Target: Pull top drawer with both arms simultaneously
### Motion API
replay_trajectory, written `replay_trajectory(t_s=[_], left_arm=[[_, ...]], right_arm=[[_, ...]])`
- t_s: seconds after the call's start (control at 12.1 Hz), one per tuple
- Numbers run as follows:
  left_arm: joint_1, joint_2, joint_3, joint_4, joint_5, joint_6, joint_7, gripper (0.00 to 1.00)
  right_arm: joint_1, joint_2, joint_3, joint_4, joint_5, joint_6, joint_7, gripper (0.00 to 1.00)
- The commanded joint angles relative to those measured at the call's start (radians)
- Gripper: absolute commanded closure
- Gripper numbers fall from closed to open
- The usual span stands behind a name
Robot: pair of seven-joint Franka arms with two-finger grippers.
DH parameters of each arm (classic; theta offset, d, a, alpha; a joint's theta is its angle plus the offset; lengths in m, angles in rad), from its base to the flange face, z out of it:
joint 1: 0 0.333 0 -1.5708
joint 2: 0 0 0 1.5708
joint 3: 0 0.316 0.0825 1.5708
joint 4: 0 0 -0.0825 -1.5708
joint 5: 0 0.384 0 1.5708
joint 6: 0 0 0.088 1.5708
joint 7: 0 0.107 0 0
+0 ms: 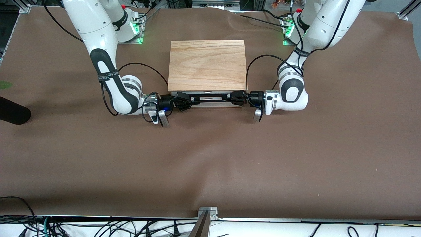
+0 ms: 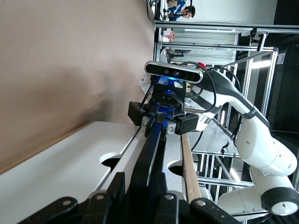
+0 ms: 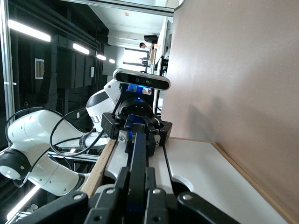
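The top drawer's white front [image 1: 215, 92] sits under the cabinet's oak-grain top board [image 1: 207, 64], and its inside is hidden. Its black bar handle [image 1: 210, 97] runs across the front. My right gripper [image 1: 184, 100] is shut on the handle's end toward the right arm. My left gripper [image 1: 235, 98] is shut on the end toward the left arm. In the left wrist view my left gripper [image 2: 142, 184] clamps the handle [image 2: 152, 144] over the white front [image 2: 173, 151], with the right gripper [image 2: 163, 114] at its other end. The right wrist view shows my right gripper [image 3: 136, 175] on the handle [image 3: 138, 149], facing the left gripper [image 3: 136, 126].
The cabinet stands on a brown table cover [image 1: 210, 158] that stretches wide toward the front camera. A black cylinder [image 1: 13, 112] lies at the edge on the right arm's end. Cables hang along the front edge [image 1: 98, 227].
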Motion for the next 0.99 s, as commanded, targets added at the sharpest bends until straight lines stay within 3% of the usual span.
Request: replay_trajectory(t_s=[0.0,0.91], left_arm=[[-0.024,-0.013,-0.015,-0.021,0.012,-0.003,0.004,1.0],[-0.02,0.038,-0.006,0.074,-0.001,-0.001,0.005,1.0]], right_arm=[[0.012,-0.031,0.004,-0.02,0.009,0.006,-0.011,0.88],[-0.011,0.118,-0.005,0.217,0.016,0.029,0.05,0.88]])
